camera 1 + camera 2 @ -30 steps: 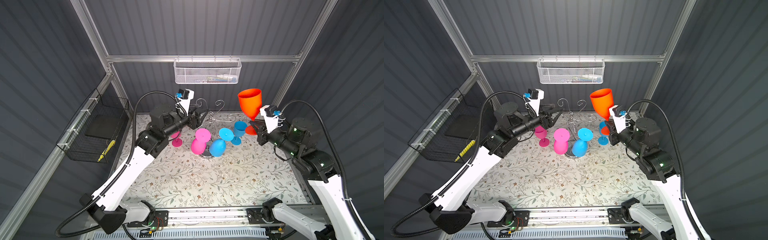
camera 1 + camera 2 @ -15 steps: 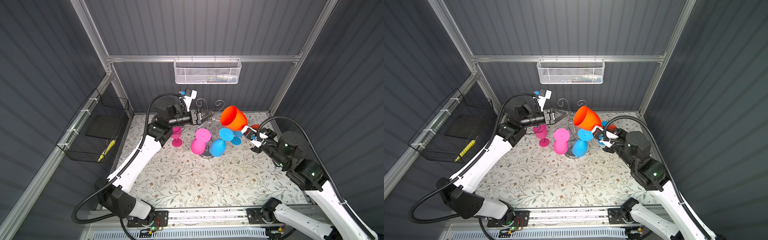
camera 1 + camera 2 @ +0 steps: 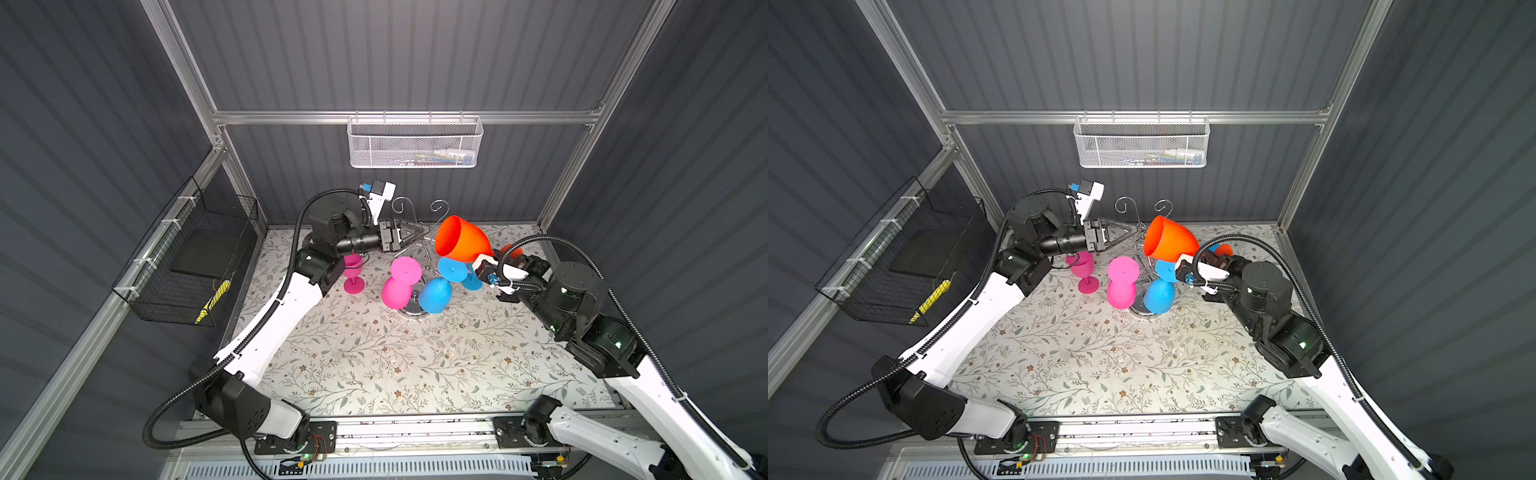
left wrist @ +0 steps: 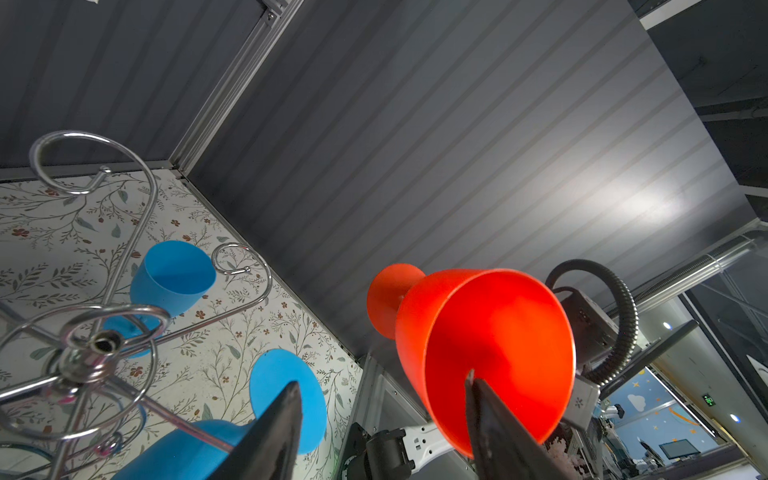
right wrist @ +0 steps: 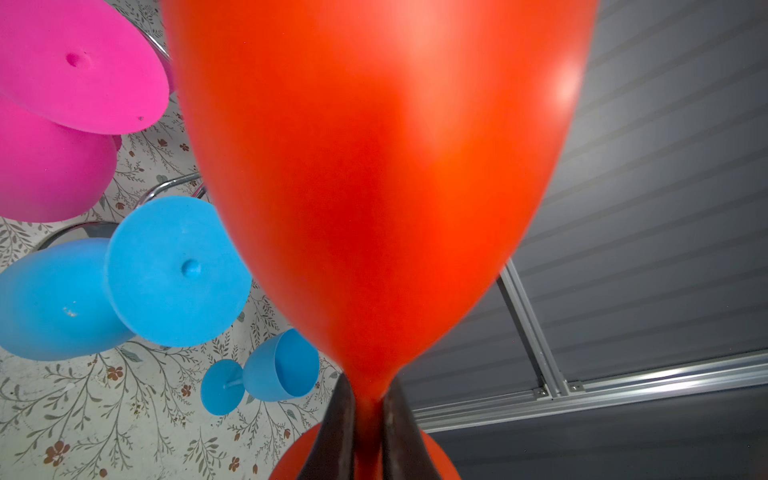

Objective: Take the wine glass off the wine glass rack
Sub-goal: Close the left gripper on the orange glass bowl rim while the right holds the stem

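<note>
While the right gripper pinches its thin stem with the jaws almost closed, the orange wine glass is in the air, tilted, with its open mouth turned toward the left gripper. It is off the wine glass rack, near the upper scroll arms, on their right in both top views. The left gripper has its jaws moderately apart and holds nothing. One finger stands before the rim of the glass; whether it touches cannot be told. A pink glass and a blue glass hang upside down on the rack. A second blue glass and a second pink glass stand on the flowered table.
</note>
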`<state>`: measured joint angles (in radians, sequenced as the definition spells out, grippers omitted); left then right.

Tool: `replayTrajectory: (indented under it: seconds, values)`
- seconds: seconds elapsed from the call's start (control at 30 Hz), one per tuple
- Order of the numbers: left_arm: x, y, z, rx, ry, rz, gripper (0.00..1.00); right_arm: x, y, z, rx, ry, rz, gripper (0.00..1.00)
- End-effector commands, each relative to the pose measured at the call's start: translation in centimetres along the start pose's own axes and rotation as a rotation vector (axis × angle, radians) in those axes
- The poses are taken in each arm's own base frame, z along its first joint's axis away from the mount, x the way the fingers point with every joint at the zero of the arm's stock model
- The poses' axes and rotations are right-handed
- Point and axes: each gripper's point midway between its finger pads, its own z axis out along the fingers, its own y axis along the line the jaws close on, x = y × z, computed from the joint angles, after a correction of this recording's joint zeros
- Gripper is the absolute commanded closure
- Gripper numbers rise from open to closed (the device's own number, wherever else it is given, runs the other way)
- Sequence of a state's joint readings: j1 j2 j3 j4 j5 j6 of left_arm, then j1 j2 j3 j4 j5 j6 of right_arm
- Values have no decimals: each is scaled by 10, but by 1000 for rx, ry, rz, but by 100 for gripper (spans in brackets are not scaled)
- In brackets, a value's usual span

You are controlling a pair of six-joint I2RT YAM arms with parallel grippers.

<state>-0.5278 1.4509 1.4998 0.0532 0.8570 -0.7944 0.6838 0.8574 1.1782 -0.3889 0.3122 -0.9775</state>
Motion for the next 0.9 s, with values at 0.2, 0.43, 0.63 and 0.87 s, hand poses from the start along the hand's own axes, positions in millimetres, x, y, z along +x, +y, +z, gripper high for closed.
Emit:
replayTrajectory:
  seconds: [0.2,0.43,0.63,0.87]
  values:
    - [19,-4,3,55,59,-16,36,-4,-4,2,41,26,-60,100]
    - [29,-5,12,67,90,-16,46,-6,2,3,32,38,-97,100]
    - [34,-3,18,58,109,-18,52,-8,4,4,36,47,-128,100]
    - [40,1,21,29,111,-26,69,-11,4,2,45,53,-152,100]
